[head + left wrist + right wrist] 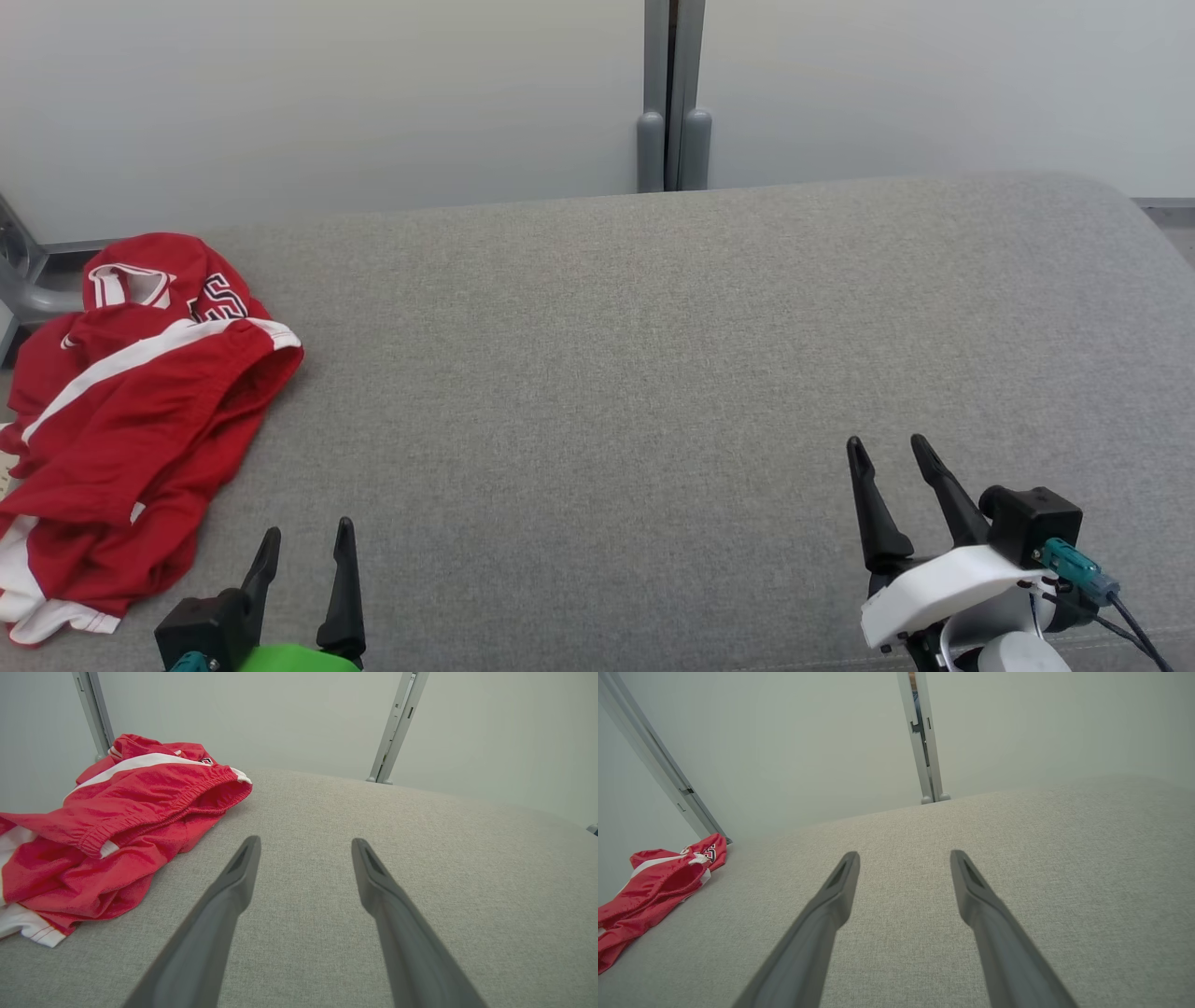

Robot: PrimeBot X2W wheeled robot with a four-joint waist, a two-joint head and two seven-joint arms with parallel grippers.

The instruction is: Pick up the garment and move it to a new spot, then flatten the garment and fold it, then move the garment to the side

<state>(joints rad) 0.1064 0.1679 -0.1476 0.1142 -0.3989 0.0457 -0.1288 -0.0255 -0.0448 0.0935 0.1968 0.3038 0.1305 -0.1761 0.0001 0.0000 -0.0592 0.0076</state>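
Spreading under both arms: a grey woven cushion [607, 373], broad and flat, smooth across the middle, rounding off at its far right corner.
Left gripper [308, 530]: at the near left edge of the cushion, its two dark fingers pointing away from me and standing wide apart, with only grey weave showing between them.
Right gripper [887, 443]: at the near right, reaching a little farther in than the left one, fingers spread just as wide and holding nothing.
Garment [140, 401]: red with white stripes and white trim, dark lettering on its far part, crumpled in a loose heap on the left end of the cushion.
Garment against the left gripper: it lies to the left of the fingers and beyond them; its near white hem is close beside the left finger but apart from it, and an elastic-edged opening faces the middle of the cushion.
Garment against the right gripper: well apart, with most of the cushion's width between them.
Between fingers and cloth: open grey fabric.
Far left, behind the heap: a grey metal frame leg [23, 271], partly hidden by the red cloth.
Back of the room: pale wall panels [327, 93], plain and evenly lit.
Panel seam: a grey upright post [674, 93] with two rounded feet, standing just past the cushion's far edge, about midway along.
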